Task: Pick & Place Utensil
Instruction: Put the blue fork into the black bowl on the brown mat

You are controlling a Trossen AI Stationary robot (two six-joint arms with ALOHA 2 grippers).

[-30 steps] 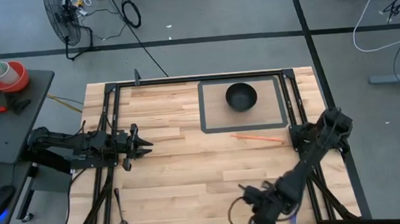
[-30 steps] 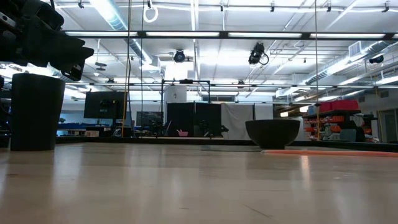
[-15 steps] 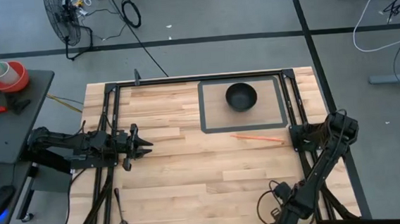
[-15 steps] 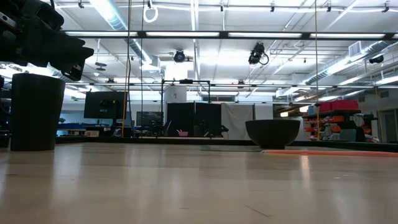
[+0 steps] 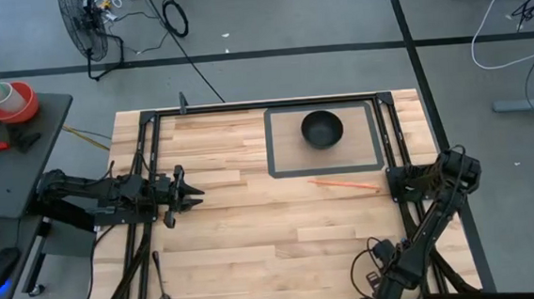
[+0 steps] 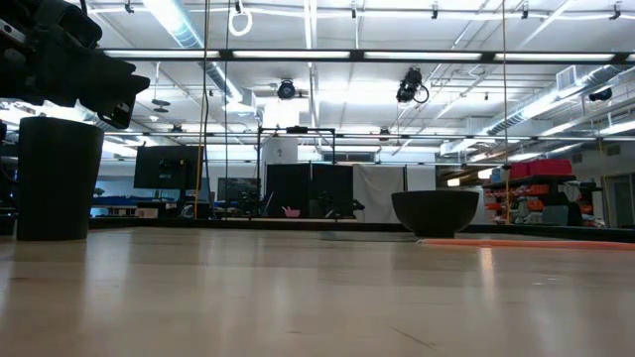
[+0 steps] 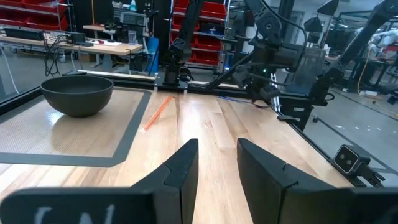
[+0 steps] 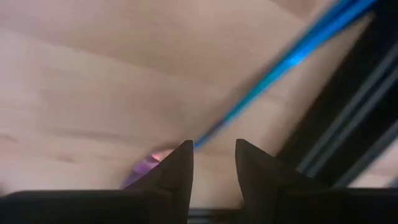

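A dark spoon [image 5: 160, 282] lies flat near the table's near left corner. A thin orange stick [image 5: 343, 184] lies flat just in front of the grey-framed mat [image 5: 277, 158]; it also shows in the left wrist view as the orange stick [image 7: 157, 113]. A black bowl [image 5: 322, 129] stands on that mat. My left gripper [image 5: 193, 194] hovers open over the table's left side and points right, toward the bowl [image 7: 78, 93]. My right gripper [image 5: 387, 278] is at the near right corner, open [image 8: 213, 158], close over the wood and touching nothing.
Black frame rails [image 5: 394, 141] run along the table's sides. The middle of the wooden top [image 5: 272, 224] is bare. A blurred blue streak [image 8: 280, 68] crosses the right wrist view. In the low view the bowl [image 6: 435, 211] stands right of centre and the left arm [image 6: 60, 59] hangs upper left.
My right arm has swung toward the table's right edge, carrying its gripper along the near edge from the near middle into the near right corner. The left arm, spoon, stick and bowl have stayed put.
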